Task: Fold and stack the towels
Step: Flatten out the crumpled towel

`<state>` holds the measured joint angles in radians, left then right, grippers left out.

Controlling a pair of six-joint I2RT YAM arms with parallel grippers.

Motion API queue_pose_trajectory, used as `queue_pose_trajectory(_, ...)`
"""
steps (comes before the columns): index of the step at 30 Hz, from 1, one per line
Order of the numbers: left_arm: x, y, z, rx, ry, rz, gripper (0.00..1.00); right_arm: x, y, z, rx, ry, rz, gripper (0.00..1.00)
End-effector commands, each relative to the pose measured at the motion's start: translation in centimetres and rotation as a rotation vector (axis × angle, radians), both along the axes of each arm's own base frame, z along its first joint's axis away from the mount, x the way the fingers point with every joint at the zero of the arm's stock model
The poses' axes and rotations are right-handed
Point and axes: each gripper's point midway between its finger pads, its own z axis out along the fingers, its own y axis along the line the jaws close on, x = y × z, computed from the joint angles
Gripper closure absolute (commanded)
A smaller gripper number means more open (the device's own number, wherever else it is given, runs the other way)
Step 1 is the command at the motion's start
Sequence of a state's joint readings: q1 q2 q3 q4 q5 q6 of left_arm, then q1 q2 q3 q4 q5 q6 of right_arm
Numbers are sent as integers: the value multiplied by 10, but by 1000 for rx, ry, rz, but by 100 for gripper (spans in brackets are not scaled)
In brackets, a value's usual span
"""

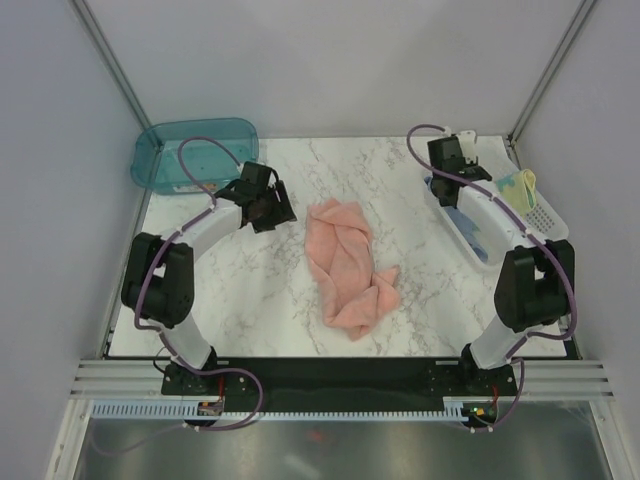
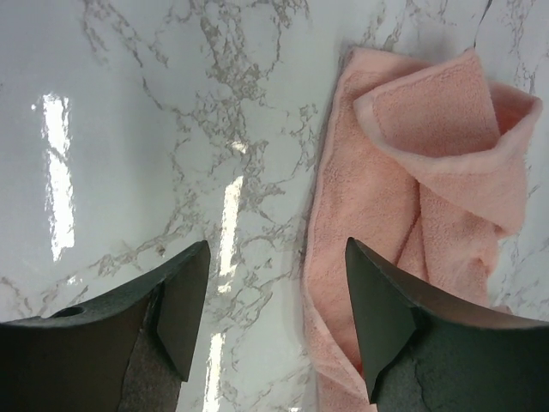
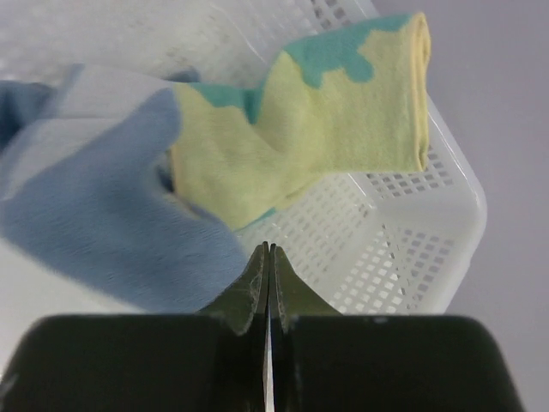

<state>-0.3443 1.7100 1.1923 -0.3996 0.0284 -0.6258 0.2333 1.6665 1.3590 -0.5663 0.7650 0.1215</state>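
Observation:
A salmon-pink towel (image 1: 345, 265) lies crumpled in the middle of the marble table (image 1: 250, 300). My left gripper (image 1: 272, 208) hovers at the towel's upper left edge. In the left wrist view this gripper (image 2: 279, 318) is open, with one finger over bare marble and the other over the pink towel's (image 2: 412, 189) edge; nothing is between its fingers. My right gripper (image 1: 470, 170) hangs over the white basket and is shut (image 3: 268, 257) on nothing. In front of it a light blue towel (image 3: 111, 215) and a yellow towel with teal print (image 3: 317, 129) lie bunched in the basket.
The white perforated basket (image 1: 545, 215) stands along the table's right edge. A teal plastic bin (image 1: 195, 150) sits at the back left corner, just behind the left arm. Frame posts rise at both back corners.

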Motion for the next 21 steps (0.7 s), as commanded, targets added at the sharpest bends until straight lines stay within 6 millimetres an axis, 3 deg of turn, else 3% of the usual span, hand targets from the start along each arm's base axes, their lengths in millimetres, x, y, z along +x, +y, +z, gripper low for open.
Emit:
queue_pose_trajectory(1, 22, -17, 11, -35, -57, -73, 28, 5, -34, 10, 33, -18, -104, 100)
queue_pose_trajectory(2, 24, -18, 5, -29, -47, -86, 28, 8, -26, 11, 76, -18, -60, 100)
queue_pose_trajectory(4, 34, -19, 9, -15, -67, -87, 27, 15, 3, 29, 169, -61, 57, 80)
queue_pose_trajectory(6, 44, -19, 7, 8, -81, -95, 27, 19, 55, 42, 289, -87, 230, 65)
queue_pose_trajectory(8, 54, -26, 9, -1, -112, -140, 27, 22, 97, 52, 388, -104, 370, 62)
queue_pose_trajectory(9, 62, -32, 5, -7, -117, -161, 28, 19, 135, 53, 486, -92, 504, 61)
queue_pose_trajectory(10, 66, -36, 5, -10, -126, -184, 28, 23, 154, 55, 527, -118, 575, 60)
queue_pose_trajectory(11, 74, -42, 4, -26, -128, -204, 30, 19, 184, 44, 611, -78, 696, 60)
queue_pose_trajectory(12, 77, -45, 10, -35, -141, -218, 32, 20, 194, 50, 626, -95, 750, 60)
queue_pose_trajectory(14, 78, -50, 5, -48, -133, -235, 32, 27, 215, 29, 637, -50, 857, 59)
queue_pose_trajectory(17, 77, -55, 5, -77, -119, -243, 32, 46, 225, -7, 637, 31, 812, 57)
queue_pose_trajectory(18, 77, -54, 3, -76, -114, -234, 32, 56, 235, -23, 679, 63, 792, 55)
queue_pose_trajectory(21, 73, -44, -1, -50, -95, -178, 32, 60, 260, -43, 762, 118, 844, 50)
